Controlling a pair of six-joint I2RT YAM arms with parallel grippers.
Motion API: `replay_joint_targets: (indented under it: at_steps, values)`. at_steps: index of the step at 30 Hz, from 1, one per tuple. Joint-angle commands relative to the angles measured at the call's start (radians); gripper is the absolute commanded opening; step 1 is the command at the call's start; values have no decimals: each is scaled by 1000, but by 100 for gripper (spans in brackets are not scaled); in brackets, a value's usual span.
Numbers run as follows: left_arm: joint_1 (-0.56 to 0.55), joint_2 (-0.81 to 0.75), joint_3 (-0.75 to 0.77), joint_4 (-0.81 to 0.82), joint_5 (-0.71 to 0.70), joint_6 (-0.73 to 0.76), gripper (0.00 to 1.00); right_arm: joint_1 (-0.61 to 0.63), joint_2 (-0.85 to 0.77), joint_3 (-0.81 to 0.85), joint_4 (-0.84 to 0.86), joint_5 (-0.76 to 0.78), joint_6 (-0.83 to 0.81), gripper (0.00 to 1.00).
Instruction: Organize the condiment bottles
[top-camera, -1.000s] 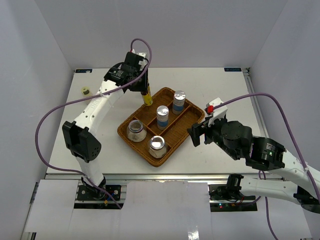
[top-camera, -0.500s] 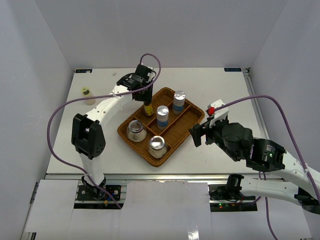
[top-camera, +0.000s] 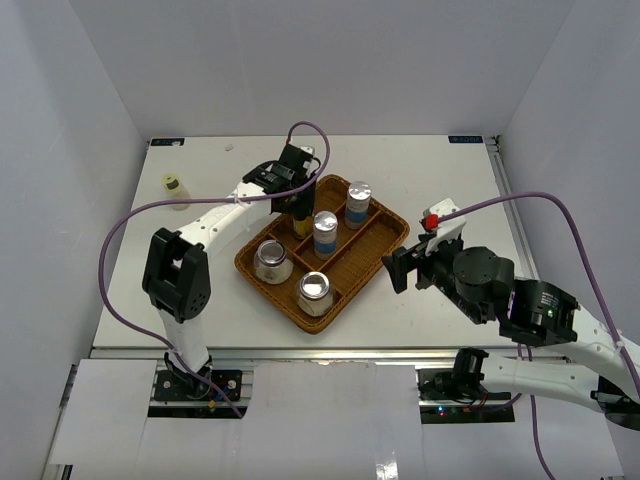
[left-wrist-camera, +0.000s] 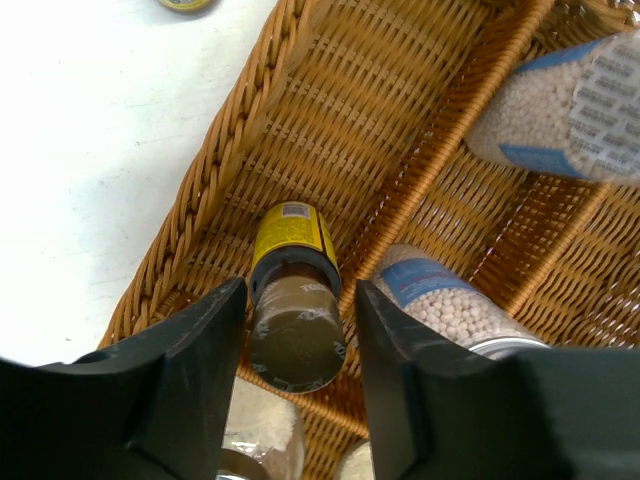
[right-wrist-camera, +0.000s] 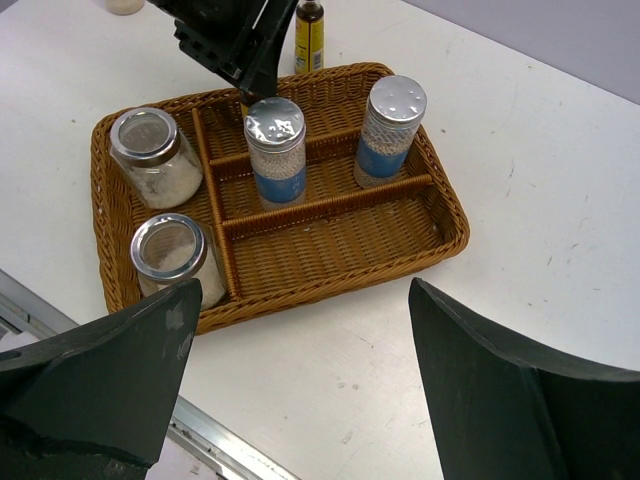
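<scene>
Your right gripper (right-wrist-camera: 305, 288) hangs spread wide and empty, just off the near-right rim of the woven tray (right-wrist-camera: 458, 215). Farther back, your left gripper (left-wrist-camera: 300, 295) straddles the amber bottle (left-wrist-camera: 290, 235) standing in the tray's far-left compartment. The fingers are not pinching it.

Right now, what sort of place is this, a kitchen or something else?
Probably a robot test booth, not a kitchen: a plain white table boxed in by blank walls, two cabled arms bolted at its near edge, and the left claw straddling an amber bottle in a woven tray.
</scene>
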Motion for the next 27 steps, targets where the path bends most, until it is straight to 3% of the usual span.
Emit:
replay_joint_targets:
  at_steps: [1,3,8,16,22,27]
  values:
    - [-8,-69,2,1,-29,-25,74,0,-11,-11,42,24,6,90]
    - [-8,-76,16,-23,-32,-32,83,0,-11,-14,43,25,4,90]
    - [-8,-72,102,-105,-57,-52,86,0,-7,-14,40,27,4,90]
    - [28,18,415,-216,-113,-41,86,0,-2,9,32,41,-9,90]
    - [117,173,603,-220,-39,0,83,0,4,16,26,65,-20,90]
    - [174,241,653,-161,50,41,81,0,1,19,24,89,-28,90]
